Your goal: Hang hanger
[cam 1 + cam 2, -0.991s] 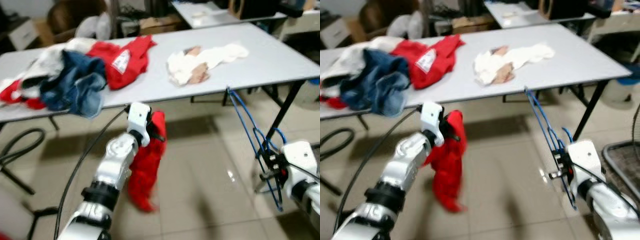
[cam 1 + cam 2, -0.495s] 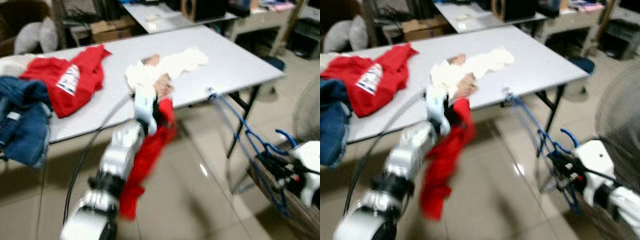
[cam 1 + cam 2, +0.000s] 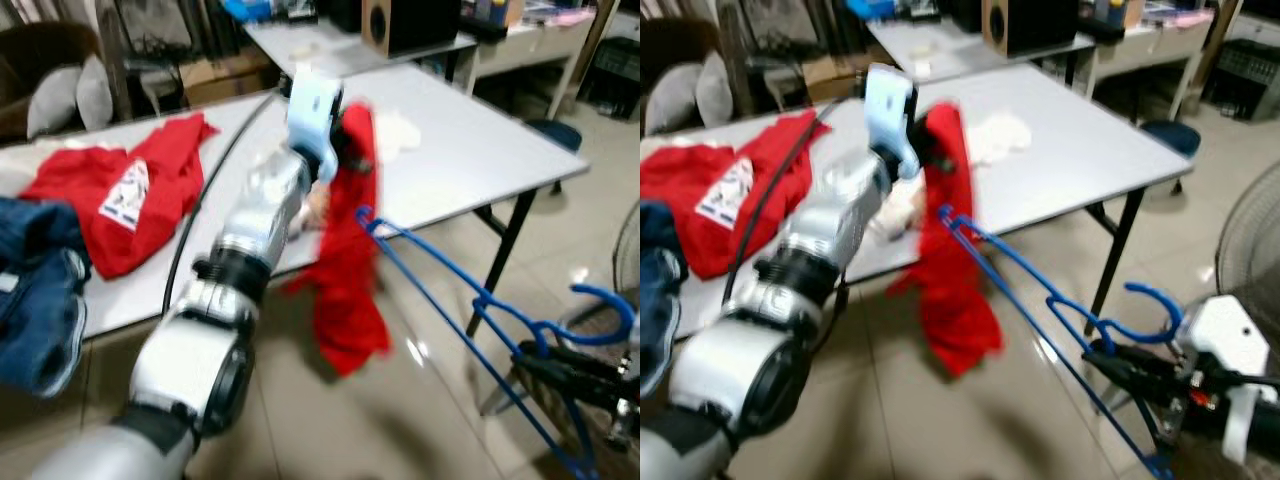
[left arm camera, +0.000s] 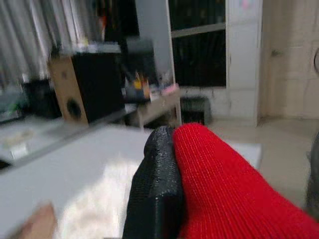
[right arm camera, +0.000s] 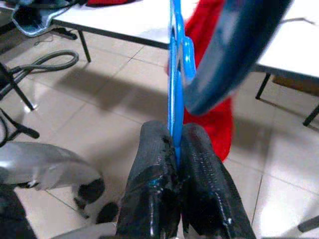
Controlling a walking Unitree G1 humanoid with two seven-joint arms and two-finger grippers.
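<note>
My left gripper [image 3: 345,150] is raised in front of the table and shut on a red garment [image 3: 345,270], which hangs down from it. In the left wrist view a black finger [image 4: 154,199] presses against the red garment [image 4: 224,189]. A blue hanger [image 3: 450,310] slants up from my right gripper [image 3: 1145,375] at the lower right, its far corner reaching the garment. In the right wrist view my right gripper [image 5: 177,137] is shut on the blue hanger [image 5: 174,94], with its hook [image 5: 234,55] blurred close to the camera.
The white table [image 3: 470,150] carries a red shirt [image 3: 120,190], blue jeans [image 3: 35,290] and a white garment [image 3: 400,130]. A second table with a speaker [image 3: 410,22] stands behind. A fan [image 3: 1250,260] is at the right. Tiled floor lies below.
The view has swung right along the table. My left arm has lifted the red garment from below the table edge to above it. The hanger's corner now meets the garment.
</note>
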